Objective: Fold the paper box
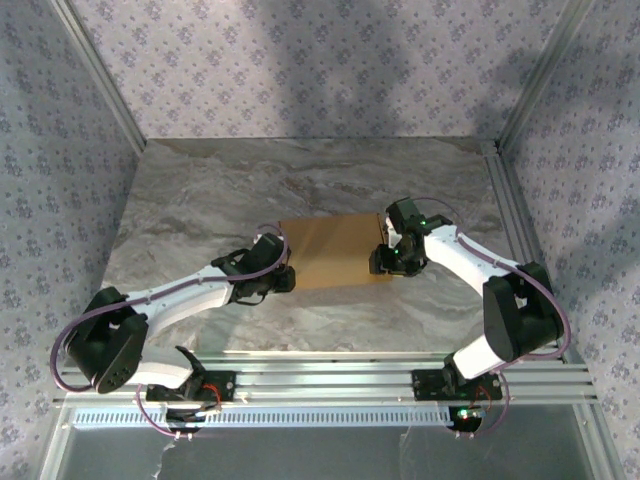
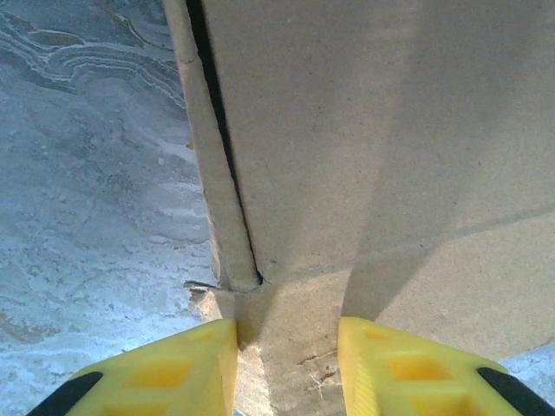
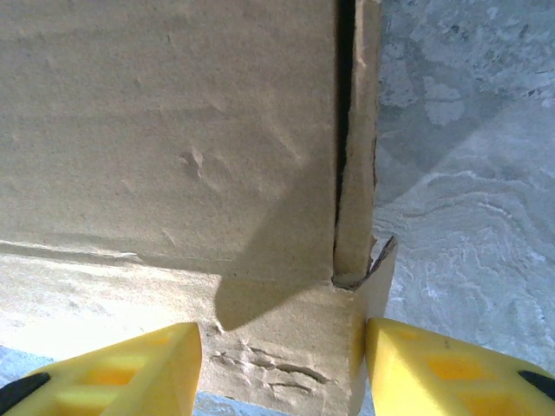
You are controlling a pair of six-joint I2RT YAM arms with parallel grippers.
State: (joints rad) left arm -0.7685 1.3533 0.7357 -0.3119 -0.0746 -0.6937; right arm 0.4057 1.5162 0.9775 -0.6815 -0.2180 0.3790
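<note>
The paper box (image 1: 335, 250) is a flat brown shape that lies on the gray table (image 1: 200, 200). There is bare table on every side of the box.

The left gripper (image 1: 285, 278) is at the near left corner of the box. The right gripper (image 1: 385, 262) is at the near right corner of the box, and it leans in over the box's right edge.

In the left wrist view, the left gripper (image 2: 286, 325) has its yellow fingers (image 2: 173, 373) spread apart. A small flap (image 2: 290, 347) at the box's corner shows in the gap between them. I cannot tell if the fingers touch the flap. Past the flap, the big top of the box (image 2: 347, 130) runs away from the gripper. A thin strip (image 2: 212, 191) stands along the box's left edge, with a dark crack beside it. The table (image 2: 87, 173) shows to the left of the box.

In the right wrist view, the right gripper (image 3: 282, 329) also has its yellow fingers (image 3: 434, 373) spread apart, wider than the left ones. The wrinkled near edge (image 3: 277, 347) of the box sits in the gap. The box (image 3: 173, 130) has a thin strip (image 3: 357, 173) along its right edge and a dark crack next to it. The table (image 3: 468, 173) shows to the right of the box.
</note>
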